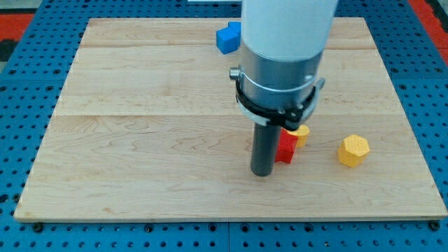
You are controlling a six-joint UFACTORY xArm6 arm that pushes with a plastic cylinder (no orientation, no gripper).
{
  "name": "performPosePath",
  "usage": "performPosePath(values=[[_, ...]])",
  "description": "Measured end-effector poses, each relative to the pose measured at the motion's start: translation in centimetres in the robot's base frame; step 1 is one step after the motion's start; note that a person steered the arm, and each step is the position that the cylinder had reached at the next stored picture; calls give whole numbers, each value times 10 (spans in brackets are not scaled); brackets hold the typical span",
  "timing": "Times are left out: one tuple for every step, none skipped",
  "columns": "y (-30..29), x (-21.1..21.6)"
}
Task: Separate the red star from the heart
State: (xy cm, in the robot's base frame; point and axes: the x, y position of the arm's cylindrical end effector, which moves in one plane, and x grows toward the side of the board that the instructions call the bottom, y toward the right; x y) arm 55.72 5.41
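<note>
My tip [263,173] on wooden board [140,140] near the front, no claw on this rod so nothing clamped, red star [285,148] touching tip's right side, partly hidden, bright red, yellow heart [302,134] just behind it, touching, mostly hidden, yellow hexagon [353,150] right, apart, blue block [227,37] far edge.

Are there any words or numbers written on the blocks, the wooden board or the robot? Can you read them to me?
None: there is no writing to read anywhere in this picture.
The red block, yellow block, yellow hexagon block and blue block have plain faces.
The wooden board shows only wood grain.
The arm above my tip bears no label that shows.
</note>
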Motion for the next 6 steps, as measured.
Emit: performPosePath(values=[[19, 16], [28, -13], [28, -37], [28, -71], [25, -103], [25, -126]])
